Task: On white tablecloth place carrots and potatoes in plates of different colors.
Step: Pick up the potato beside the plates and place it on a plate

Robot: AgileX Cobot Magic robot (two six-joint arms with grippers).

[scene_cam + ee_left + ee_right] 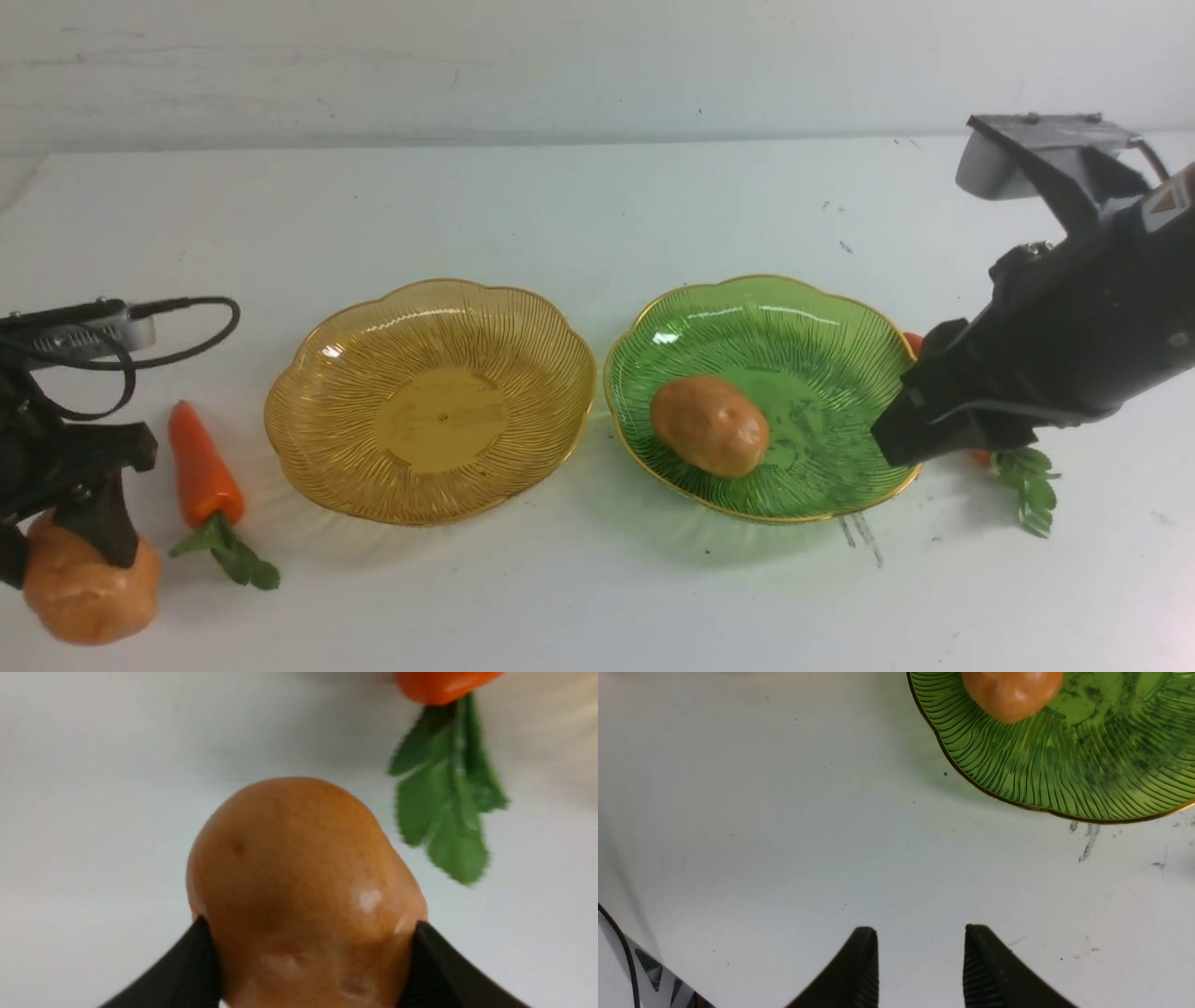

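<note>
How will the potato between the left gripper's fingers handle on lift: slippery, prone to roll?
Probably slippery: the potato has glossy skin, and the left gripper pinches only its rounded sides, so it might squirt out. Being oval, it would likely roll if dropped. Seems stiff: no dent shows at the fingers.

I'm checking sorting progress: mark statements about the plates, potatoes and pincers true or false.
1. The amber ribbed plate holds a potato. False: nothing lies in it.
2. The left pincer clamps a tan oval potato. True.
3. The right pincer grips a carrot. False: it is open, holding nothing.
4. A second tan potato lies in the green ribbed plate. True.
5. An orange carrot with green leaves lies on the white tablecloth. True.
</note>
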